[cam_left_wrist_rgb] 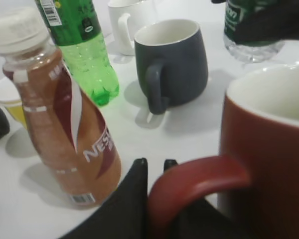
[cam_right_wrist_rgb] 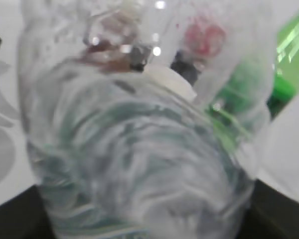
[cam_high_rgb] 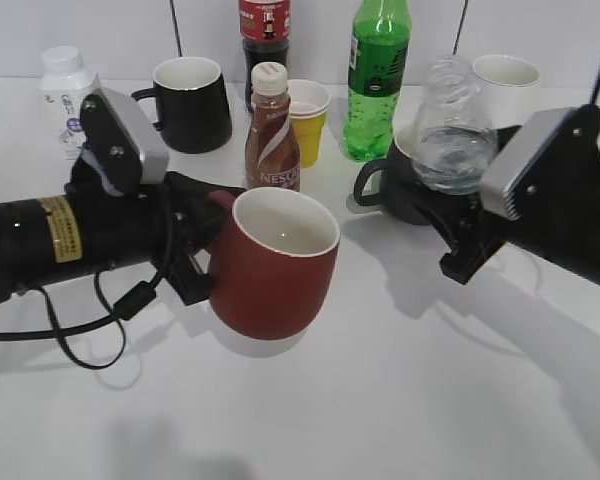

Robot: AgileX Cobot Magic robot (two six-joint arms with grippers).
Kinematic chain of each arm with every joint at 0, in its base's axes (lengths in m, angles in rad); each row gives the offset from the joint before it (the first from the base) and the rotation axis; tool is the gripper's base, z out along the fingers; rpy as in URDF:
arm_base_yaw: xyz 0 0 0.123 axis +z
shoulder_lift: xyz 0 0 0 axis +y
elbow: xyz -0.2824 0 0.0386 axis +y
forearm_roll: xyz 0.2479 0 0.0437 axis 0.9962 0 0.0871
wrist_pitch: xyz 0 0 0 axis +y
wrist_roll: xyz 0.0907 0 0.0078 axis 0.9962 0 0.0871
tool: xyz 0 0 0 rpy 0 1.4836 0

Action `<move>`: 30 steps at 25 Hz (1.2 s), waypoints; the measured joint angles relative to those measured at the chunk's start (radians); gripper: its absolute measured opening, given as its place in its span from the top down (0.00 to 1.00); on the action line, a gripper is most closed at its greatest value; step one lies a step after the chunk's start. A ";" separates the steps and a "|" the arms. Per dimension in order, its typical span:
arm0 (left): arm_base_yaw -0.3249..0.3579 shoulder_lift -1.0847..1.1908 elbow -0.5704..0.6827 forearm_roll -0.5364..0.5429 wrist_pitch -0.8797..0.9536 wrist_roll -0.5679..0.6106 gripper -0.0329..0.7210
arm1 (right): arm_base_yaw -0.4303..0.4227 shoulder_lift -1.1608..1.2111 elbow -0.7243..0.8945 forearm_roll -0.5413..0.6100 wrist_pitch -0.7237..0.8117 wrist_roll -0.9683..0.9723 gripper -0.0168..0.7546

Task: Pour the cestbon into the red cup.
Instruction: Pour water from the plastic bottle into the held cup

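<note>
Red ceramic is filling the middle of your exterior view: the red cup [cam_high_rgb: 275, 265] is hanging upright above the centre of the white table [cam_high_rgb: 400, 400], mouth facing up, white inside showing, and your left gripper [cam_high_rgb: 202, 250] is clamping its loop handle from the left. In the left wrist view you are seeing that handle [cam_left_wrist_rgb: 197, 181] caught between the black fingers [cam_left_wrist_rgb: 132, 204], with the cup's wall [cam_left_wrist_rgb: 269, 164] rising at the right edge.

On the right side of the table, your right gripper [cam_high_rgb: 460, 225] is gripping the cestbon [cam_high_rgb: 450, 125], closed around its lower body. The bottle's long axis is standing near vertical, neck pointing up and leaning slightly toward the back wall, its open mouth well apart from the cup. Water is lying in the lower half. The right wrist view is crowded by the ribbed clear plastic [cam_right_wrist_rgb: 139, 139], blurred and too close to show the label clearly.

Behind the cup, a brown Nescafe bottle [cam_high_rgb: 271, 130] is standing just beside its rim, with a yellow paper cup [cam_high_rgb: 308, 120] behind that. A black mug [cam_high_rgb: 192, 103] is standing at the back left, a bright green soda bottle [cam_high_rgb: 377, 80] at the back centre, and a dark grey mug [cam_high_rgb: 395, 185] is sitting partly hidden behind the cestbon. A white mug [cam_high_rgb: 507, 85] is standing at the back right.
</note>
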 joint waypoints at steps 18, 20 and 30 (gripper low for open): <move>-0.032 0.088 -0.122 0.089 -0.073 -0.001 0.88 | 0.043 -0.002 -0.100 0.010 0.098 -0.466 0.37; -0.032 0.088 -0.128 0.118 -0.079 -0.001 0.88 | 0.043 -0.002 -0.100 0.011 0.098 -0.503 0.37; -0.032 0.088 -0.135 0.133 -0.103 -0.001 0.88 | 0.043 -0.002 -0.105 0.062 0.098 -0.717 0.37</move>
